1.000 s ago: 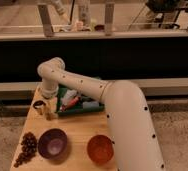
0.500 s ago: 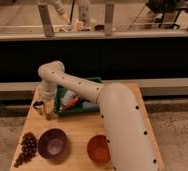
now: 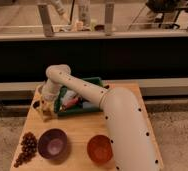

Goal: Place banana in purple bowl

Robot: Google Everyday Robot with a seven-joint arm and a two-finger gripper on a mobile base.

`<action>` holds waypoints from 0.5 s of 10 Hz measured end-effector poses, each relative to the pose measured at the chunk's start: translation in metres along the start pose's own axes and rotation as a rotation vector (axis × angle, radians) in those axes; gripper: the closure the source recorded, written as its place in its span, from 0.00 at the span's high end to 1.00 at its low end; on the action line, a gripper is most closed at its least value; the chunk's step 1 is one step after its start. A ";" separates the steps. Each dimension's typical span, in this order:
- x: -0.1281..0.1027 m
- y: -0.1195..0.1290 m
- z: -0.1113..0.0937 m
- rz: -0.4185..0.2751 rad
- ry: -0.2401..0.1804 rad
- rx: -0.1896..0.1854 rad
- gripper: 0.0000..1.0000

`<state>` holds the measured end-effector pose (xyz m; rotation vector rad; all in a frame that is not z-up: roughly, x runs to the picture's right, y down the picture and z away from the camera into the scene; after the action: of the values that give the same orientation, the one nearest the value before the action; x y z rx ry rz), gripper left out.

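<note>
The purple bowl [image 3: 53, 144] sits at the front left of the wooden table. My gripper [image 3: 44, 108] hangs at the table's left rear, behind the bowl and just left of a green tray. A pale yellow shape, my own fingers, shows right at the gripper's tip, low over the table. I cannot tell whether the banana is held. My white arm [image 3: 118, 117] reaches in from the lower right across the tray.
An orange-red bowl [image 3: 99, 149] sits right of the purple one. A dark grape bunch [image 3: 26, 147] lies at the front left edge. The green tray [image 3: 86, 103] holds packets. A dark small object [image 3: 35, 104] stands left of the gripper.
The gripper has dropped slightly at the table's left rear. The arm's forearm has shifted, and the orange-red bowl shows about as before.
</note>
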<state>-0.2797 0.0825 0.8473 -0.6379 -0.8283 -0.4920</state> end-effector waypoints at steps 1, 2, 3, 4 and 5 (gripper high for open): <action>-0.005 0.000 -0.007 -0.016 -0.034 0.007 0.00; -0.012 0.002 -0.015 -0.032 -0.059 -0.001 0.00; -0.030 0.007 -0.027 -0.054 -0.084 -0.017 0.00; -0.043 0.013 -0.031 -0.059 -0.094 -0.030 0.00; -0.058 0.027 -0.033 -0.060 -0.110 -0.053 0.00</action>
<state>-0.2792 0.0881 0.7756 -0.6952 -0.9431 -0.5386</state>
